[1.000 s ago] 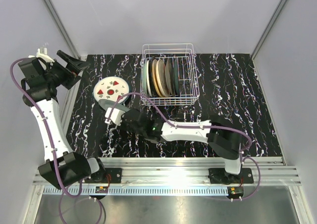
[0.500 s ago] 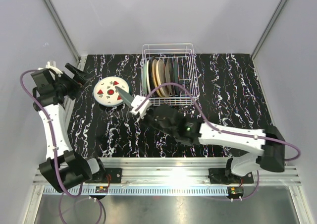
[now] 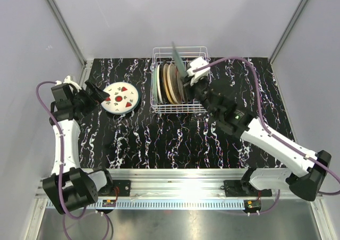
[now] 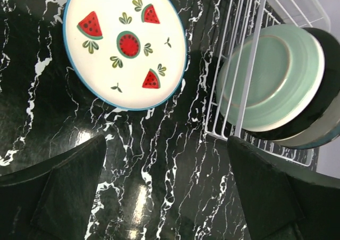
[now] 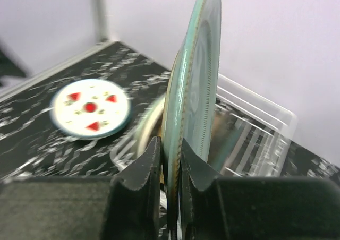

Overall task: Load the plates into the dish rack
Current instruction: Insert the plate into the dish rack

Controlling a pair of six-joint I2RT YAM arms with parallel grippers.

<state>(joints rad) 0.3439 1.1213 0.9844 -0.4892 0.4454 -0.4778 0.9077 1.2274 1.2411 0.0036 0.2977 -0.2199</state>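
Note:
My right gripper (image 3: 189, 76) is shut on the rim of a grey-green plate (image 3: 178, 59) and holds it upright, edge-on, over the white wire dish rack (image 3: 180, 109). In the right wrist view the jaws (image 5: 170, 160) pinch this plate (image 5: 194, 80) above the rack (image 5: 255, 139). Several plates stand in the rack's left half, pale green (image 3: 155, 84) outermost, then cream with a brown rim (image 3: 165, 84). A white plate with watermelon motifs (image 3: 120, 98) lies flat on the table left of the rack. My left gripper (image 3: 96, 94) is open and empty beside its left edge.
The left wrist view shows the watermelon plate (image 4: 125, 43), the rack's wire wall (image 4: 249, 65) and the pale green plate (image 4: 271, 75) behind it. The black marbled table (image 3: 175, 139) lies between the arms. Grey walls enclose the table on three sides.
My right arm has carried the grey-green plate from low over the table's front left up and back to above the rack. My left arm has come down towards the watermelon plate.

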